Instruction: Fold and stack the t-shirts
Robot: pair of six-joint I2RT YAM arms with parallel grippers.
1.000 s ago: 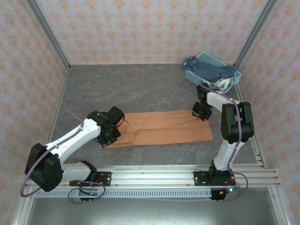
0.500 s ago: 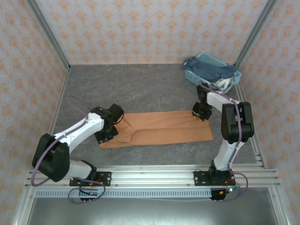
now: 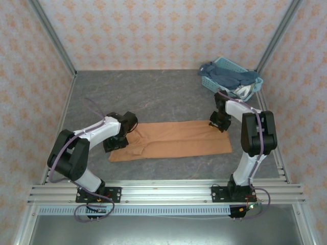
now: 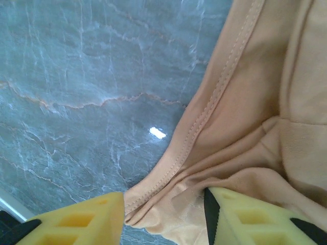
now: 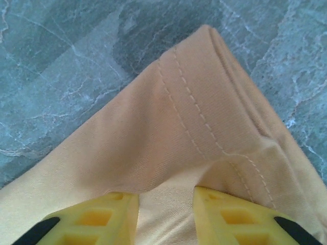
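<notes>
At left end of tee: left hand spread astride hem.
At far right corner: right hand spread astride fold.

A grey table, veined like marble, is seen beneath everything. An orange-brown t-shirt is laid flat on it, folded into a long strip running left to right (its left end is rumpled, with a stitched hem bunched against the surface). A light-blue lattice basket is stood on the table beyond the t-shirt's right end, apart from it. Bare surface is left beyond the t-shirt, to its left and on its near side.
</notes>
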